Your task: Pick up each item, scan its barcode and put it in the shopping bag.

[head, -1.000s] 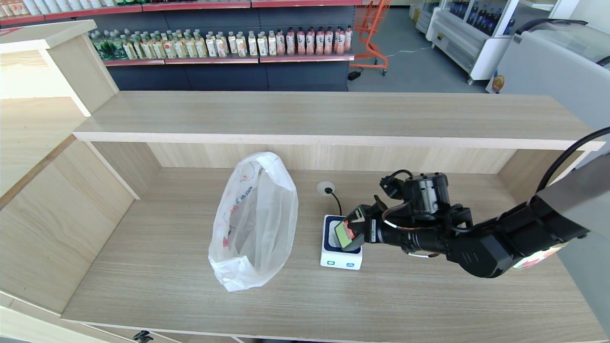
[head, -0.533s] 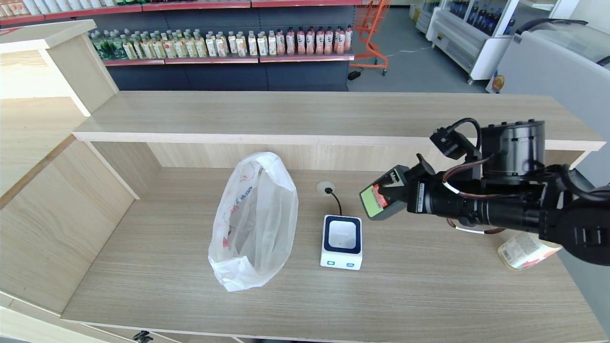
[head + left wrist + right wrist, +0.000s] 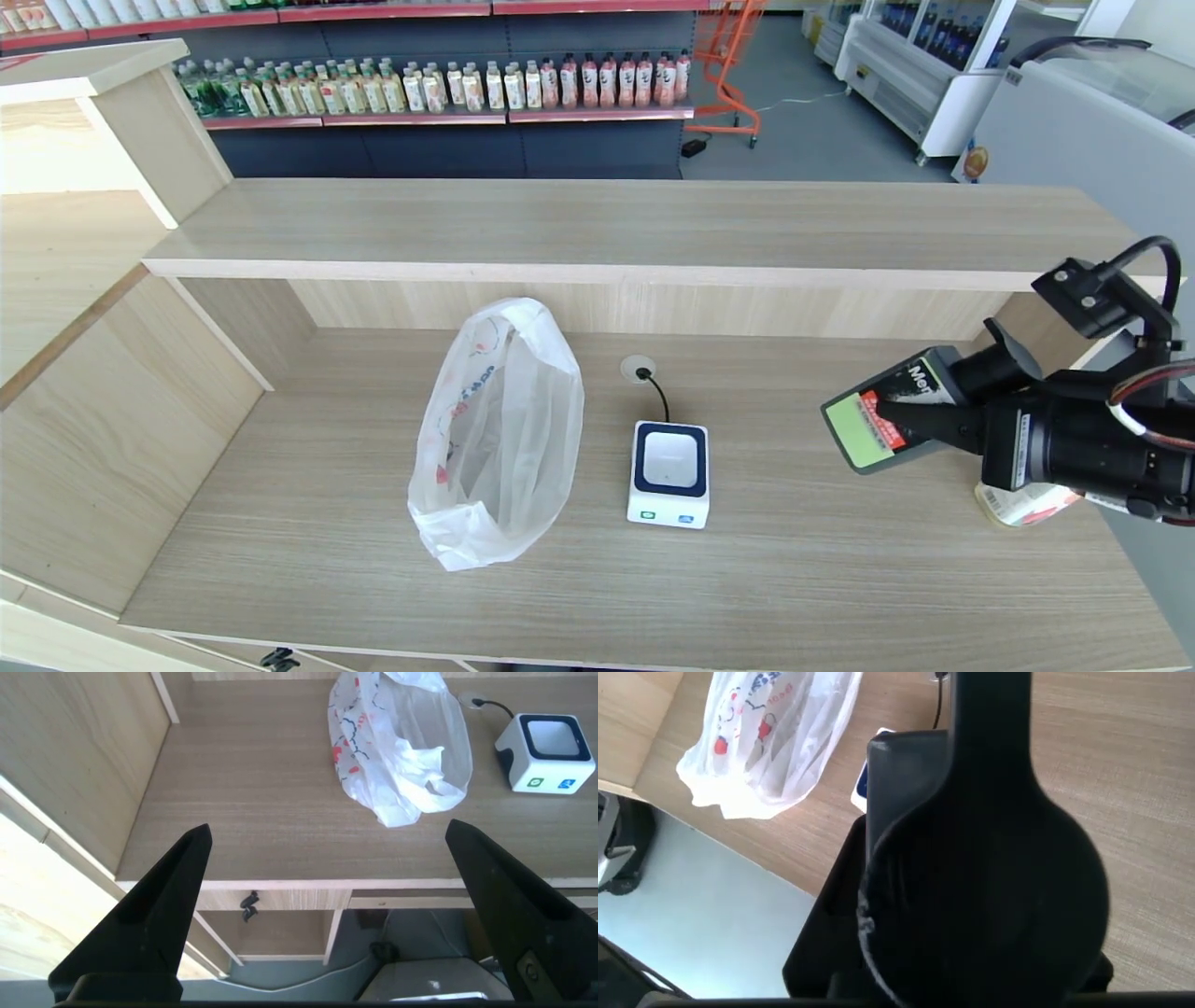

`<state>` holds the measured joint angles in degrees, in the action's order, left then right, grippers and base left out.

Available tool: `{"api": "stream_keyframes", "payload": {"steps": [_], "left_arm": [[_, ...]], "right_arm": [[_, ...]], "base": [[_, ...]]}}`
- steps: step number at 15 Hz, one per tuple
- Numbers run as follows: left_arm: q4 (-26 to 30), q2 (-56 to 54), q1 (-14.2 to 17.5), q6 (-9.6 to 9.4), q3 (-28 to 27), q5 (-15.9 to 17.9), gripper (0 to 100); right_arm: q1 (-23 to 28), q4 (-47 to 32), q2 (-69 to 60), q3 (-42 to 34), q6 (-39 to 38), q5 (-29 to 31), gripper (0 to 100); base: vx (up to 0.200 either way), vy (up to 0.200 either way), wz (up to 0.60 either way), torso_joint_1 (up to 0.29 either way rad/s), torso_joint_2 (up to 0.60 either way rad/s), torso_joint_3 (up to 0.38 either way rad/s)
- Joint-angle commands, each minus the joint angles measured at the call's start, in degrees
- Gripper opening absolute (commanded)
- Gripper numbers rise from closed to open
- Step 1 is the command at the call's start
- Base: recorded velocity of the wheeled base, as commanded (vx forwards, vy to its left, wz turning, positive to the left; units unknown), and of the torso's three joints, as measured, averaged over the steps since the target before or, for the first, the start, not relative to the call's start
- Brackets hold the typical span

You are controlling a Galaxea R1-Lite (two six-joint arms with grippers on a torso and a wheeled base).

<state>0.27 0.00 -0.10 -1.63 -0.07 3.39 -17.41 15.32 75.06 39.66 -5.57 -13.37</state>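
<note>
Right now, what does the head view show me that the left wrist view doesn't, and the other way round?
Head view, not left wrist: the right gripper shut on a dark box with a green and red label, held above the right side of the counter, and another labelled item lying under that arm.
Left wrist, not head: the left gripper, fingers spread wide, above the counter's front edge.
Both: the shopping bag and the scanner beside it, not touching.
</note>
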Motion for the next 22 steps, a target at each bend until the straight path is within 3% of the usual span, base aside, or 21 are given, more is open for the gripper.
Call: {"api": "stream_keyframes", "payload": {"steps": [1, 3, 8, 12, 15, 18, 22], "left_arm": [[0.0, 0.09, 0.01, -0.04, -0.01, 0.04, 100], [0.0, 0.09, 0.01, -0.04, -0.01, -0.05, 100], [0.0, 0.09, 0.01, -0.04, -0.01, 0.04, 100], [0.0, 0.0, 0.01, -0.04, 0.07, -0.05, 100], [0.0, 0.09, 0.01, -0.04, -0.01, -0.05, 100], [0.0, 0.09, 0.01, 0.05, 0.07, 0.04, 100], [0.0, 0.0, 0.01, 0.05, -0.01, -0.05, 100]], "right_arm": [[0.01, 0.06, -1.93, -0.37, -0.05, -0.43, 0], [0.01, -0.03, -2.02, -0.37, -0.14, -0.43, 0], [-0.08, -10.23, -4.22, 4.99, -7.17, -0.43, 0], [0.09, -13.74, -4.04, 5.78, -8.93, -0.43, 0], [0.01, -13.74, 0.7, 5.87, -6.82, 0.28, 0], [-0.26, -12.16, 7.91, 6.4, 1.35, 1.77, 0], [-5.44, -1.96, 17.84, 9.21, 2.49, 1.86, 0]], "base": [[0.0, 0.0, 0.0, 0.0, 0.0, 0.0], [0.0, 0.0, 0.0, 0.0, 0.0, 0.0], [0.0, 0.2, 0.0, 0.0, 0.0, 0.002], [0.0, 0.2, 0.0, 0.003, 0.0, 0.001], [0.0, 0.0, 0.0, 0.0, 0.0, 0.0], [0.0, 0.0, 0.0, 0.0, 0.0, 0.0], [0.0, 0.0, 0.0, 0.0, 0.0, 0.0]]}}
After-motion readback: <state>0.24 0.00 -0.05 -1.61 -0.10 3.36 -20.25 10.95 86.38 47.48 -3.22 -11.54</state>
